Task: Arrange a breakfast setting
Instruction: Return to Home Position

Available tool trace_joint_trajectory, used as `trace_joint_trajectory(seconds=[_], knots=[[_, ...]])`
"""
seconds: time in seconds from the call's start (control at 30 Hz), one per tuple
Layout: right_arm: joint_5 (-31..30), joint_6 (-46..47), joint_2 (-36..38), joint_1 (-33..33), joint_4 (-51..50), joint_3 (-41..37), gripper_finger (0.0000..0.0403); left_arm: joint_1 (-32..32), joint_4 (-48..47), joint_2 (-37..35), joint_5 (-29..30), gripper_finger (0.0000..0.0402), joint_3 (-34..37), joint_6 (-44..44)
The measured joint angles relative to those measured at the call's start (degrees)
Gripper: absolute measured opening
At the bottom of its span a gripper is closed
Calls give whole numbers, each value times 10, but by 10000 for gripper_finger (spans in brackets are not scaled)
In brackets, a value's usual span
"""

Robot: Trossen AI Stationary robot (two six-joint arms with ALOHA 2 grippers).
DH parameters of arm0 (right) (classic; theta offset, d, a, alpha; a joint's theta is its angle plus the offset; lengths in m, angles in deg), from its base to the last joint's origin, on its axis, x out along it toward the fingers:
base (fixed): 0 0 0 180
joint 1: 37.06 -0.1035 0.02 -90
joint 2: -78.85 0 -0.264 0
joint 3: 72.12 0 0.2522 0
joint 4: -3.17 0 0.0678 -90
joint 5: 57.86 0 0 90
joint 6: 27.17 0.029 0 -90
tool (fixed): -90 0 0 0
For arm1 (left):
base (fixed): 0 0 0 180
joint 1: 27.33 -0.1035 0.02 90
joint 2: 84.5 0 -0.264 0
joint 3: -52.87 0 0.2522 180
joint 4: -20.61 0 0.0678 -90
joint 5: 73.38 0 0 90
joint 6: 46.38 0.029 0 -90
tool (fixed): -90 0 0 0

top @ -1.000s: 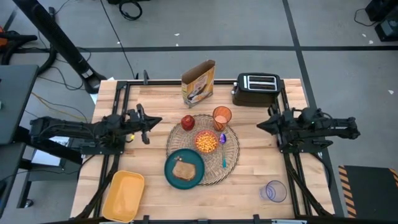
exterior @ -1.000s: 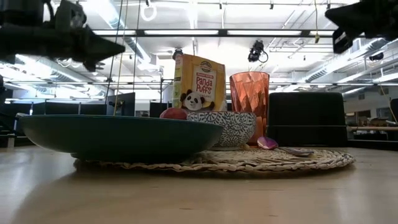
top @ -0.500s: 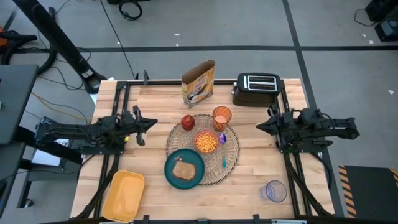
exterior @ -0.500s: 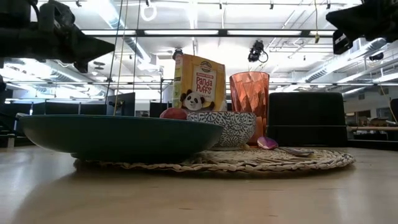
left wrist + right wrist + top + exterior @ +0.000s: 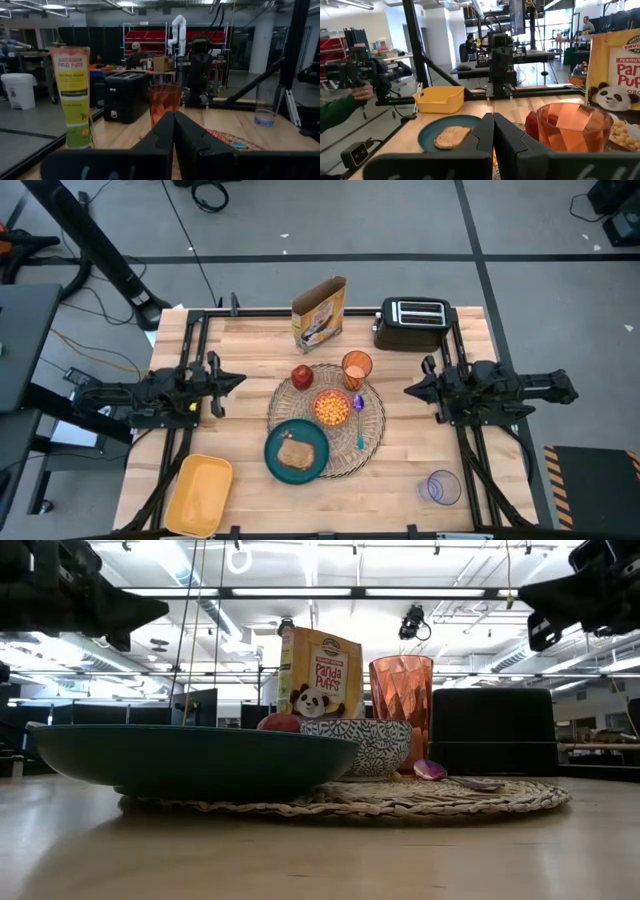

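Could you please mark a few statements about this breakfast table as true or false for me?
The toast slice lies on the teal plate. True.
The red apple sits in the cereal bowl. False: it rests on the woven placemat, apart from the bowl.
The left gripper and right gripper are both shut, holding nothing. True.
The yellow container lies on the placemat. False: it lies on the table, off the placemat.
The orange cup stands upright on the placemat. True.
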Motion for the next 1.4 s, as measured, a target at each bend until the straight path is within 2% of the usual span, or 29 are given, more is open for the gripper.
trace_joint_trajectory(seconds=[0.17, 0.37, 0.53, 0.67, 0.8, 1.13, 1.3, 1.4], knots=[[0, 1, 0, 0, 53, -42, 11, 2, -7, 2, 1, 16, 8, 3], [-3, 27, 0, 1, 36, -48, 11, 2, -7, 4, 2, 16, 8, -6], [14, 7, 0, 16, 28, -48, 10, 2, -5, 4, 10, 16, 8, -15], [-50, -20, -14, 22, 21, -48, 15, 1, -8, 4, 10, 16, 8, 0], [-89, -68, -20, 24, 28, -48, 22, 1, -7, 4, 10, 16, 8, -43], [-90, -48, -20, 24, 28, -48, 23, 2, -7, 4, -7, 16, 8, -38], [-90, -48, -20, 24, 28, -48, 24, 2, -5, 4, -19, 16, 8, 6], [-90, -49, -20, 24, 28, -48, 24, 2, -5, 4, -19, 16, 9, 1]])
